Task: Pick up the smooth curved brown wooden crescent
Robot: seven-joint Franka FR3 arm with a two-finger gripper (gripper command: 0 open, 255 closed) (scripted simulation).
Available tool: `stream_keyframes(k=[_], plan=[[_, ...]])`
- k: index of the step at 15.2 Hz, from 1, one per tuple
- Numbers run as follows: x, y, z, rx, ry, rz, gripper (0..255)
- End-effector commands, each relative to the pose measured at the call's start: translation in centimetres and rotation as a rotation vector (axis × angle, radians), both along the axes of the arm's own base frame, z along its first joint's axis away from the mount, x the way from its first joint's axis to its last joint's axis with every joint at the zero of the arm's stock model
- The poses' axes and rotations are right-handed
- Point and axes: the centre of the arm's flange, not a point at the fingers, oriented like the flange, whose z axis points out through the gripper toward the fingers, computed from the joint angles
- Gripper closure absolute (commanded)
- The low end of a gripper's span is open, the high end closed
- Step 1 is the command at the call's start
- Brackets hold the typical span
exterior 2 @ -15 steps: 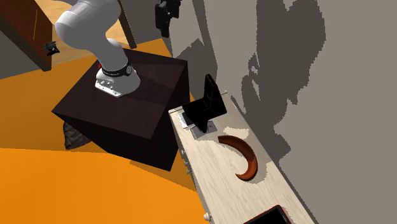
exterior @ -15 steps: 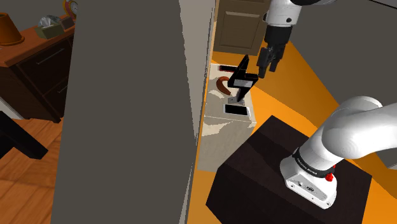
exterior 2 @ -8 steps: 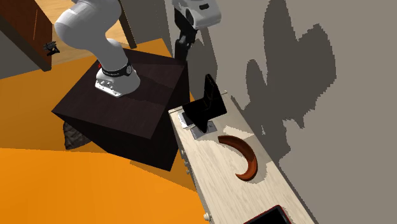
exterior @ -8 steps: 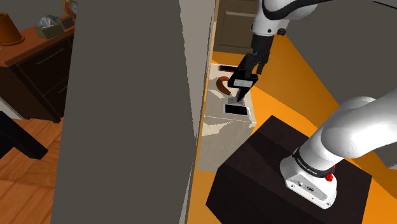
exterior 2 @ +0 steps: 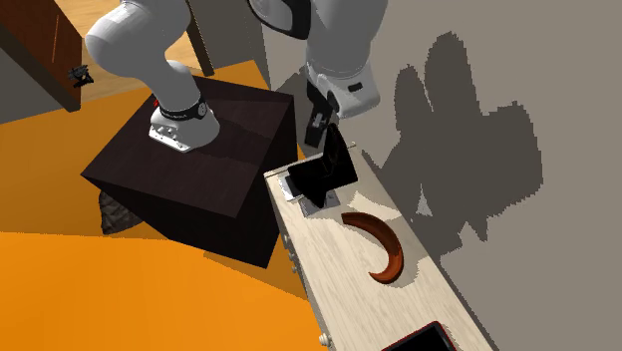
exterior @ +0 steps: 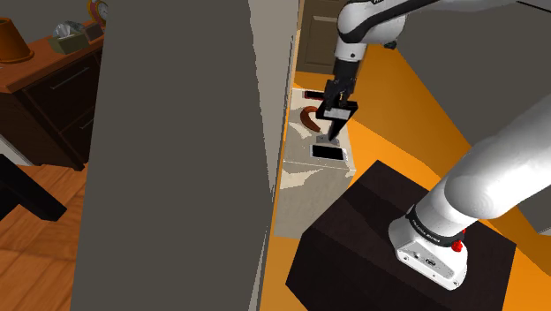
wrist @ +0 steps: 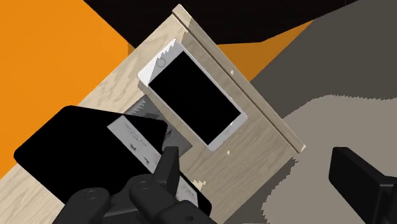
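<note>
Rendered household scene. A plain grey wall [exterior 2: 558,249] stands close behind the tablet [exterior 2: 324,170], a black slab propped at a tilt. The white robot arm [exterior 2: 130,35] arches over the tablet from a dark box [exterior 2: 189,175] sitting beside it. A long pale wooden table [exterior 2: 324,261] carries the tablet. The brown crescent [exterior 2: 391,244] lies flat on that table just past the tablet, on the side away from the box; it is near the tablet but not touching it, with its tips curling away from the wall. A white phone [wrist: 194,98] with a black screen lies flat at the tablet's foot, on the box side. The black gripper [exterior 2: 321,128] hangs right over the tablet's top edge, not over the crescent. Its jaws look open, since one finger [wrist: 362,184] stands far out from the middle in the wrist view.

The step in hand appears to be the approach. To do it well, the gripper should probably keep clear of the tablet and cross to its far side until centred over the crescent's thick middle. It should then turn so the fingers straddle the curve's width, and descend straight until the fingertips nearly meet the table, because the piece lies low. The wall behind leaves little room for the hand; a knock could tip the tablet onto the crescent.
</note>
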Motion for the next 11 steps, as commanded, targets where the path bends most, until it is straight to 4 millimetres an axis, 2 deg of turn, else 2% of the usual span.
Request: stream_keyframes(k=[1, 11], plan=[[1.7, -1.5, -1.6, 0.009, -0.004, -0.009, 0], [10.2, -7.9, -9.9, 0.060, -0.016, -0.052, 0]])
